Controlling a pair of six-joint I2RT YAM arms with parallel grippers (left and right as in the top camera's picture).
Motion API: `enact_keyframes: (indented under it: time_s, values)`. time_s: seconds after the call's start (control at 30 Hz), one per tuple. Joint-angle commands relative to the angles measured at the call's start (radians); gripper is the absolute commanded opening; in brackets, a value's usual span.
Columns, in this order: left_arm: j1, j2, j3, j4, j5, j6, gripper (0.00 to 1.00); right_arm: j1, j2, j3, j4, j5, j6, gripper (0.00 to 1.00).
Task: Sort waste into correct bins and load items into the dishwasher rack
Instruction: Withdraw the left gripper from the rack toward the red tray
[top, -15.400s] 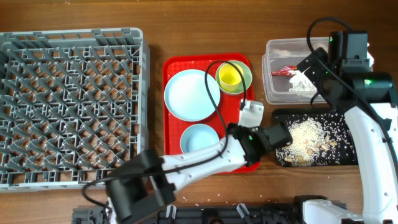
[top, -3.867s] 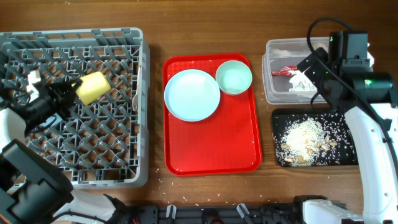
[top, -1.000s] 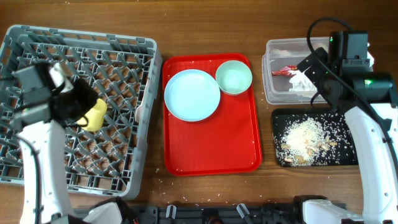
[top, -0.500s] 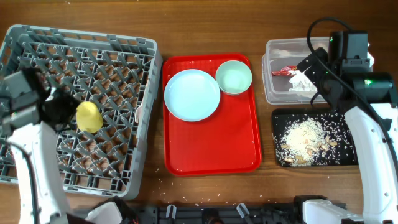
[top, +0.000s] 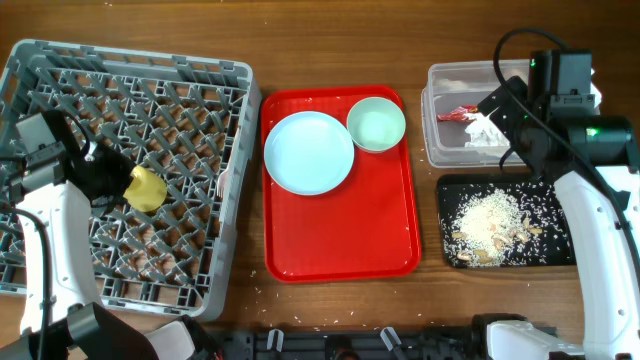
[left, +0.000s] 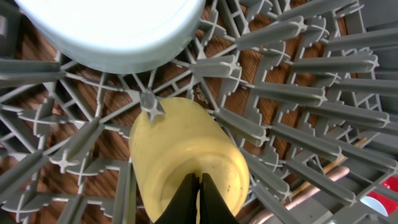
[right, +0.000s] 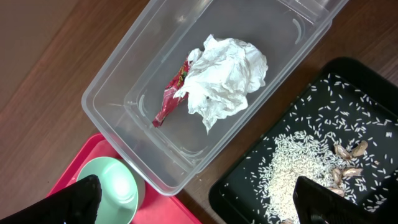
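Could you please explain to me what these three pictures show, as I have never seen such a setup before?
Two robot arms work at a table. One picture looks down from above; the other two come from cameras on each wrist. The left fingers are shut on a yellow cup, held down among the pegs of the grey dishwasher rack, beside a pale round dish. The right fingers stand open and empty above a clear tub holding tissue and a red wrapper. Rice lies in a black tray. A red tray carries a plate and green bowl.
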Motion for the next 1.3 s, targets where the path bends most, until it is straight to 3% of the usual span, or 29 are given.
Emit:
enact_keyframes:
  time_s: [0.0,0.17,0.23,0.3,0.33,0.37,0.47,0.53,0.6,0.67,0.83,1.0,1.1,1.27]
  values:
    - [0.020,0.023,-0.013,-0.005,-0.058,-0.010,0.04,0.000,-0.010,0.011,0.002,0.022,0.007,1.00]
    - [0.041,-0.079,0.000,-0.051,0.133,-0.005,0.04,0.000,-0.010,0.011,0.002,0.022,0.008,1.00]
    - [0.014,-0.178,0.000,-0.034,0.389,0.086,0.04,0.000,-0.010,0.011,0.002,0.022,0.007,1.00]
    - [-0.048,-0.229,0.000,0.002,0.468,0.171,0.07,0.000,-0.010,0.011,0.002,0.022,0.007,1.00]
    - [-0.125,-0.240,0.000,0.018,0.458,0.234,0.52,0.000,-0.010,0.011,0.002,0.022,0.008,1.00]
    - [-0.161,-0.237,0.000,0.018,0.452,0.248,0.64,0.000,-0.010,0.011,0.002,0.022,0.008,1.00]
    - [-0.323,-0.171,0.000,0.022,0.343,0.254,0.69,0.000,-0.010,0.011,0.002,0.022,0.008,1.00]
    - [-0.408,-0.097,0.000,0.022,0.253,0.254,0.66,0.000,-0.010,0.011,0.002,0.022,0.008,1.00]
    - [-0.461,-0.020,0.000,0.024,0.208,0.254,0.54,0.000,-0.010,0.011,0.002,0.022,0.007,1.00]
    - [-0.483,0.036,0.000,0.033,0.151,0.254,0.50,0.000,-0.010,0.011,0.002,0.022,0.008,1.00]
    - [-0.489,0.154,0.000,0.061,0.117,0.254,0.29,0.000,-0.010,0.011,0.002,0.022,0.007,1.00]
    - [-0.489,0.175,0.000,0.129,0.117,0.254,0.29,0.000,-0.010,0.011,0.002,0.022,0.008,1.00]
    - [-0.489,0.177,0.000,0.227,0.117,0.253,0.21,0.000,-0.010,0.011,0.002,0.022,0.007,1.00]
    - [-0.489,0.178,0.000,0.298,0.117,0.254,0.28,0.000,-0.010,0.011,0.002,0.022,0.007,1.00]
